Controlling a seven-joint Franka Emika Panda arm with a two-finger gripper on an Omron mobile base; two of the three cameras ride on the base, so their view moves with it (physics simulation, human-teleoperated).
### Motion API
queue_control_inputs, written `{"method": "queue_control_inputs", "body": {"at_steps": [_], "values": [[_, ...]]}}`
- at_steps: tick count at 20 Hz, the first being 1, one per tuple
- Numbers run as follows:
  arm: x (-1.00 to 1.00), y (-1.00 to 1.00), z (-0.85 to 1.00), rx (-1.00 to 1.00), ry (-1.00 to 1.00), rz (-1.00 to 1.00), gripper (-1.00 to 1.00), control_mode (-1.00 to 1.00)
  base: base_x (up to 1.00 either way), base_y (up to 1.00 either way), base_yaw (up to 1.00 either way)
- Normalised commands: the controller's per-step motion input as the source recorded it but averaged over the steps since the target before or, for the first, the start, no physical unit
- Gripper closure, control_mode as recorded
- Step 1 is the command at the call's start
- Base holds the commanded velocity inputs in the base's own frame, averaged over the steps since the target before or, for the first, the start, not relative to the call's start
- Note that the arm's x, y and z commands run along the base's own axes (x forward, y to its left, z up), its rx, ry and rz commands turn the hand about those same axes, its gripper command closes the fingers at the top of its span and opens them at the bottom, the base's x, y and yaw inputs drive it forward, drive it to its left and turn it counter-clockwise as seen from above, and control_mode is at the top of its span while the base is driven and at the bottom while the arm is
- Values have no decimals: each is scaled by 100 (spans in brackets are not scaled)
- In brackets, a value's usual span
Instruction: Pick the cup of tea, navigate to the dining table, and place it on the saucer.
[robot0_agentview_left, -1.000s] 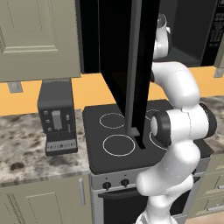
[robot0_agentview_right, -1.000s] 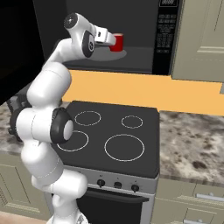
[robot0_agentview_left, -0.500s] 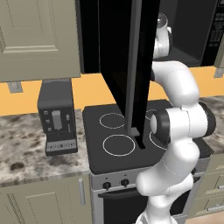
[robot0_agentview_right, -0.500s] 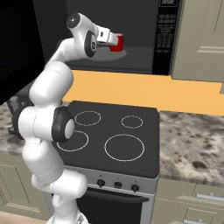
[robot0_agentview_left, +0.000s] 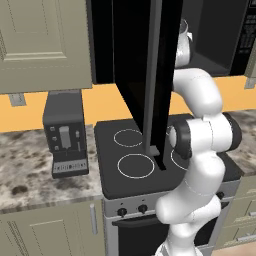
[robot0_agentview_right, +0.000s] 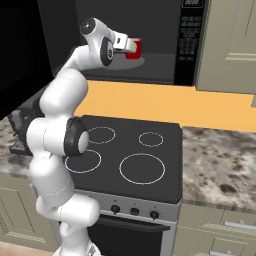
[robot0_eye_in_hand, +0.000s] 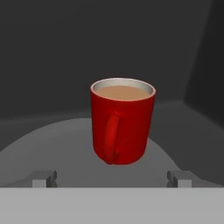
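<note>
1 cup of tea (robot0_eye_in_hand: 122, 120), ahead of open claw (robot0_eye_in_hand: 113, 178)

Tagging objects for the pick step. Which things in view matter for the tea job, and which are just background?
Job:
- cup of tea, red, on the turntable inside the open microwave
- gripper, open, fingertips wide of the cup, not touching it

Background:
- stove, four rings
- coffee machine on the counter
- cabinets
</note>
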Motion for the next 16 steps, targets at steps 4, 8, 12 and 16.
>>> {"method": "queue_control_inputs", "body": {"at_steps": [4, 8, 12, 16], "values": [[37, 0, 0, 0, 0, 0, -100, -100, 0, 0, 0], [28, 0, 0, 0, 0, 0, -100, -100, 0, 0, 0], [0, 0, 0, 0, 0, 0, -100, -100, 0, 0, 0], [0, 0, -2, 0, 0, 0, -100, -100, 0, 0, 0]]}}
